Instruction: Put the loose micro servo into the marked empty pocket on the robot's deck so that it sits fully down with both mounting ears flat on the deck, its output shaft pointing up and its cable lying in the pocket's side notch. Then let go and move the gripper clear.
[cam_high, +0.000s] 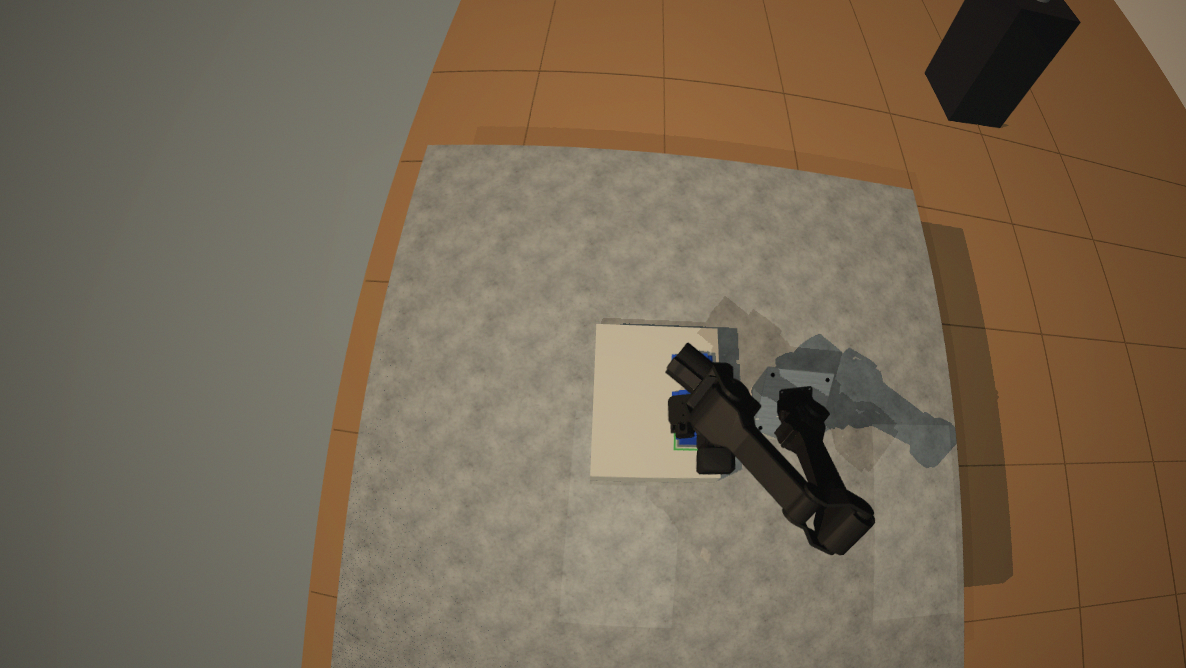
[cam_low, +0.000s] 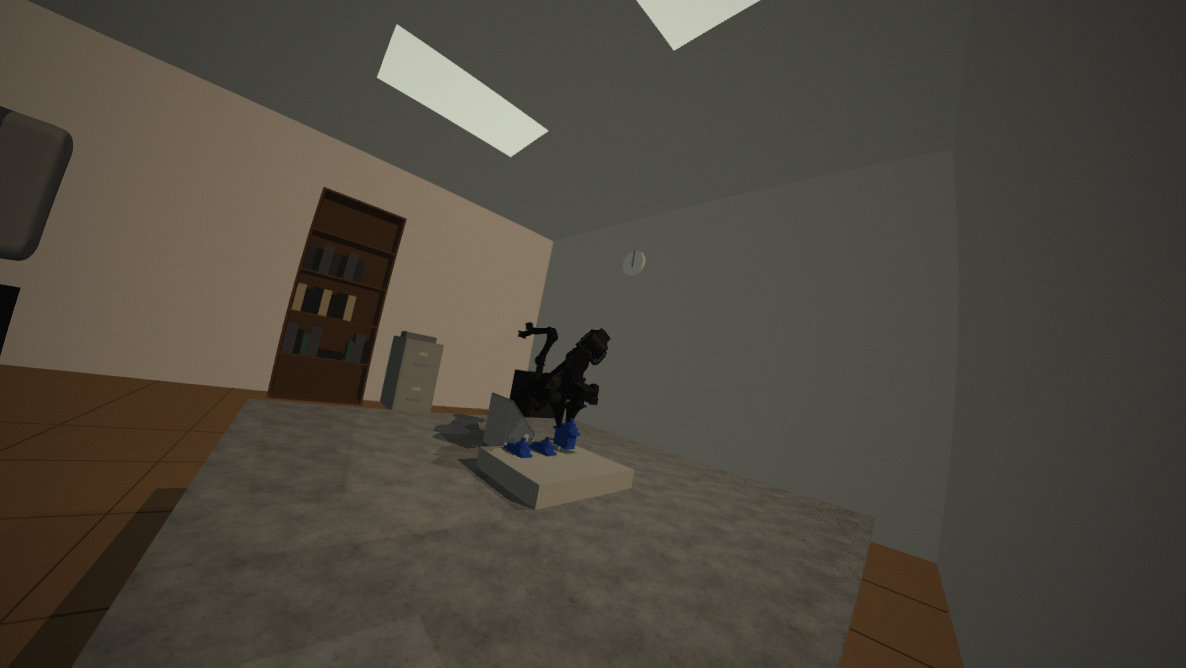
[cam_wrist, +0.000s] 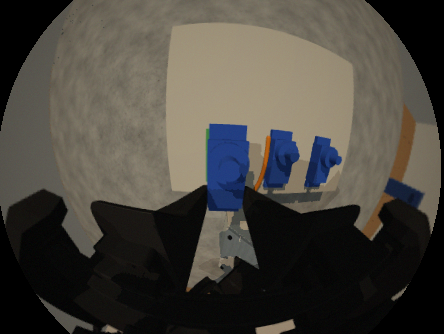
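From the top, my gripper (cam_high: 682, 431) hangs over the green-edged pocket (cam_high: 682, 447) on the tan deck (cam_high: 630, 398). I should go down slow and straight.

From the side, the blue servo (cam_low: 566, 433) seems just above the deck, though it is small here.

At my wrist, my jaws are squeezing the servo, a blue block, beside two seated servos (cam_wrist: 301, 161). I cannot see its cable.

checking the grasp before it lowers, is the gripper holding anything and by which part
Yes: the gripper is shut on the loose blue micro servo, with the jaws pinching the two opposite sides of its body at the end nearest the wrist camera.
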